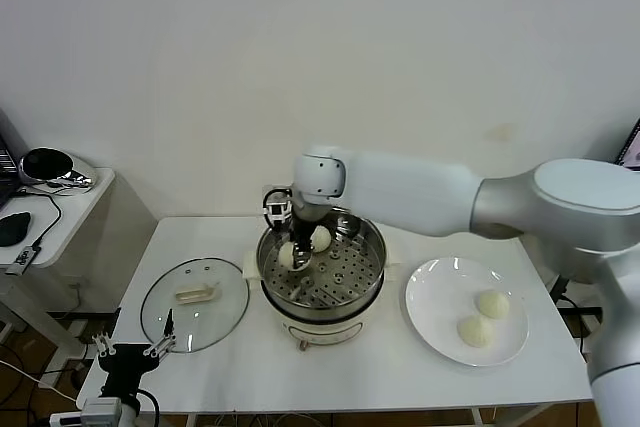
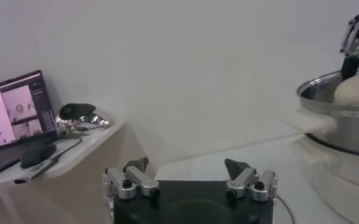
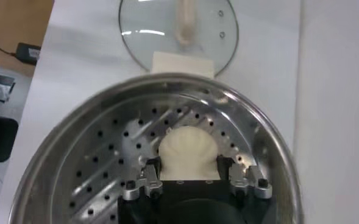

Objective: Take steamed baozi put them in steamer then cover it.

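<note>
Head view: right arm reaches across from the right, right gripper (image 1: pixel 297 255) down inside the steamer (image 1: pixel 372 247) at its left side. Two baozi in the pot, one (image 1: pixel 320 237) loose on the perforated tray, one (image 1: pixel 287 254) at the fingers. Two more baozi (image 1: pixel 492 303) (image 1: pixel 473 330) wait on the white plate (image 1: pixel 430 292), right of the steamer. Glass cover (image 1: pixel 194 304) lies flat on the table (image 1: pixel 420 377), left of the pot. Left gripper (image 1: pixel 132 351) held up above the table's front-left corner, fingers apart, empty.

Left wrist view: left gripper (image 2: pixel 190 176) spread wide, nothing between the fingers; steamer rim (image 2: pixel 334 97) with a baozi (image 2: pixel 356 90) showing above it, off to one side.

Right wrist view: right gripper (image 3: pixel 189 171) fingers sit either side of a baozi (image 3: pixel 188 148), touching it, bun resting on the tray (image 3: pixel 106 164). Clamped or just loosened, cannot tell for sure; reads as gripped.

Step judged: placing the second baozi. Next needs release, lift clear of the rim, then across to the plate.
</note>
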Tool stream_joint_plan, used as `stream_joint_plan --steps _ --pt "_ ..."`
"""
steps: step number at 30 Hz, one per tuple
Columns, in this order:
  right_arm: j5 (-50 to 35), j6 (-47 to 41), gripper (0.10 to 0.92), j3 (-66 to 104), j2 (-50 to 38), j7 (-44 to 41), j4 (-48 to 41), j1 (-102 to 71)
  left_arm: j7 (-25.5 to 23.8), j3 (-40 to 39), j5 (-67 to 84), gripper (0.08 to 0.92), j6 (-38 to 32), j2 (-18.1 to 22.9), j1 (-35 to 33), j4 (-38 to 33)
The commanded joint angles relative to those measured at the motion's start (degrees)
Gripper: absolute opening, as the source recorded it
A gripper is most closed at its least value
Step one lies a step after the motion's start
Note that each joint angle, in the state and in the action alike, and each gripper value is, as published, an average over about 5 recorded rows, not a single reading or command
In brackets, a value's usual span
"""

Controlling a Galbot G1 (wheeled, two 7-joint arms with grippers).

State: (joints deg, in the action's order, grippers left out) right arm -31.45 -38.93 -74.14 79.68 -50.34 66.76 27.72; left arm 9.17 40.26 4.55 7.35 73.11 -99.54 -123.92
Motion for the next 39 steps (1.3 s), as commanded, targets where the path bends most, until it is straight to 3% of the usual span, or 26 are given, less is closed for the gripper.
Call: stream_joint_plan --steps 1,7,16,25,32,39 --pt "-0.26 -1.11 0.568 0.13 3.48 0.83 -3.64 -2.29 0.01 -0.14 -0.03 0.823 -0.04 0.04 0.12 0.12" --pt "-0.64 -0.96 0.605 1.04 2.18 -0.46 -2.19 -0.71 0.02 -0.46 -0.09 0.823 -0.06 0.1 0.15 0.04" --pt "2.33 2.94 0.813 -0.39 -10.59 -10.29 8.25 10.43 -0.07 -0.48 -0.01 0.823 0.01 -0.34 0.11 -0.85" --pt "11.52 13.52 0.823 -2.51 -33.83 -20.18 22.45 16.24 -0.16 -0.78 -0.02 0.823 0.09 -0.56 0.0 -1.77" --pt "22.57 20.01 0.823 -1.05 -51.08 -23.04 28.02 11.88 -0.2 -1.42 -0.43 0.823 0.11 -0.73 -0.06 -1.95" --pt "31.9 22.83 0.823 6.06 -59.22 -22.56 29.56 -1.61 -0.33 -2.2 -1.22 0.823 0.11 -0.48 -0.17 -1.51"
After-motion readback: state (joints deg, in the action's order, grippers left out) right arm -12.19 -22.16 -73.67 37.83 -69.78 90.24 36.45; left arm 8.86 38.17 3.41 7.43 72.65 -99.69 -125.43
